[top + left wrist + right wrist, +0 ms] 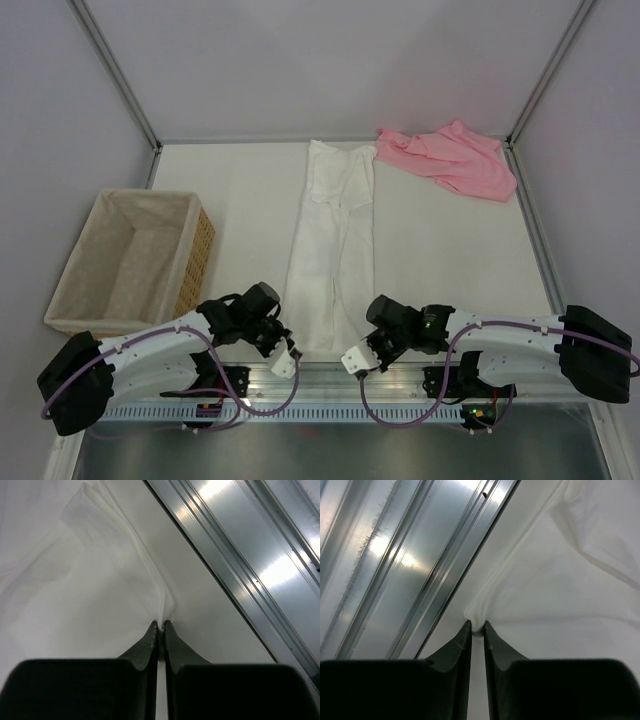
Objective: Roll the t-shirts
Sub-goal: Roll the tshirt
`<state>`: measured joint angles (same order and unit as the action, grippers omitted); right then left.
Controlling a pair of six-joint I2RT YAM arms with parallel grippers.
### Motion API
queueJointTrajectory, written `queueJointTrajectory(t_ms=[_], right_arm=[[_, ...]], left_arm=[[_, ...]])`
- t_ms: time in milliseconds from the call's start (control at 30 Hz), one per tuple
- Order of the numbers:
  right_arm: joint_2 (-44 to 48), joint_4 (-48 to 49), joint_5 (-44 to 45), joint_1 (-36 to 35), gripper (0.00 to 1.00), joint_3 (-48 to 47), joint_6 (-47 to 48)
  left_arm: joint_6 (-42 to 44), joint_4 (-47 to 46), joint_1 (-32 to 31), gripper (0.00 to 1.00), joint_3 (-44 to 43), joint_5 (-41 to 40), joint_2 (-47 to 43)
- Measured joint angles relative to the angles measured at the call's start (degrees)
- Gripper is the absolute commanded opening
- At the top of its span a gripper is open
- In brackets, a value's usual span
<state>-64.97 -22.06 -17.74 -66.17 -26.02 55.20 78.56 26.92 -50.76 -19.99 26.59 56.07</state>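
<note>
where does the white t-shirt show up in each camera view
top external: white t-shirt, a long folded strip up the middle, from near edge to back.
left wrist: white t-shirt fills left and centre, corner pinched by the left gripper.
right wrist: white t-shirt at upper right, corner pinched by the right gripper.
shared landmark: the metal rail beside its near end, in all three.
</note>
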Motion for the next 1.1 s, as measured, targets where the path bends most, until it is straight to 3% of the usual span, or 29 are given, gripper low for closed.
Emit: queueJointTrajectory(t_ms=[167, 467, 867, 1100], right_arm=[[0.1, -0.5, -0.6, 0.1, 0.0, 0.0, -1.2], [-0.1, -6.9, -9.6, 10.7, 0.0, -3.8, -3.0], [-3.2, -8.3, -17.2, 20.7, 0.0, -7.3, -6.7], [-5.0, -6.2, -18.1, 25.0, 0.0, -7.6, -10.4]], left_arm=[[-2.8, 0.8, 0.0, 0.02, -1.9, -0.2, 2.1], [-17.9, 9.7, 2.3, 0.02, -13.8, 5.2, 11.0], [-25.8, 14.8, 15.6, 0.02, -19.6, 14.3, 19.0], [-26.9, 15.1, 20.1, 0.02, -22.1, 16.4, 23.8]])
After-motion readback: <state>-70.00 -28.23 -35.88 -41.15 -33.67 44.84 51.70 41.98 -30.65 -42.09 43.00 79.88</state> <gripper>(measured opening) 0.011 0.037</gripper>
